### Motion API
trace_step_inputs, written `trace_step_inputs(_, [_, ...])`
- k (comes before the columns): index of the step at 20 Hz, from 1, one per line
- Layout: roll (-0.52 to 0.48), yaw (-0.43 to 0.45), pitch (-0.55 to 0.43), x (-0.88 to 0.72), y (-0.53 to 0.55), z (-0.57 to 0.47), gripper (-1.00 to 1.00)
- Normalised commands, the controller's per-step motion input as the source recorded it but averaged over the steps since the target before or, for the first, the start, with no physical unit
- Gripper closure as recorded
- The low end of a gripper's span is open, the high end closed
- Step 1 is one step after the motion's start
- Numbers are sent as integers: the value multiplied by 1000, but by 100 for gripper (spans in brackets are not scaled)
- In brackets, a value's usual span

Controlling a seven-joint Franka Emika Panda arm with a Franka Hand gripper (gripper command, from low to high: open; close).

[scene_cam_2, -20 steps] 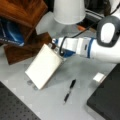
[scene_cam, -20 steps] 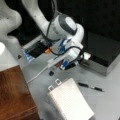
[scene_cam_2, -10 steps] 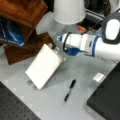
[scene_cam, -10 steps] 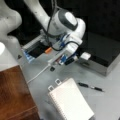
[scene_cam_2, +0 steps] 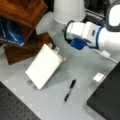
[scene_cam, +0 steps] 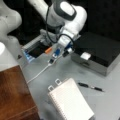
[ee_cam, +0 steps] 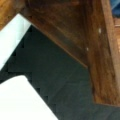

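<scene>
Gripper [scene_cam: 55, 55] hangs above the grey table [scene_cam: 67, 71], and I cannot tell how its jaws stand; the wrist view misses it, showing only brown wood [ee_cam: 75, 32] and white edges. Nearest it lies a white cable, just below the gripper in one front view.

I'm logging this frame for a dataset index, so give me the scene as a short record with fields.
Gripper: gripper with blue parts, hanging above the grey table, holding nothing visible
Nearest thing: white cable on the table below it
Notebook: spiral notebook, flat, toward a front view's bottom
Pen: black pen, apart from the notebook
Box: black-topped box at a front view's right
Wood: brown wooden board at a front view's left
</scene>
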Motion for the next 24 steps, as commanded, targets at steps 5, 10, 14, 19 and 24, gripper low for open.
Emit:
trace_step_inputs(5, [777,-385,-219,-385,82,18,-100])
trace_step_inputs(10, [756,-377,-203,-417,20,28,-100])
trace_step_inputs(14, [612,-251,-106,-475,14,97,-100])
trace_step_inputs(19, [378,-117,-55,-497,90,42,-100])
trace_step_inputs(24, [364,-65,-125,-505,219,-136,-100])
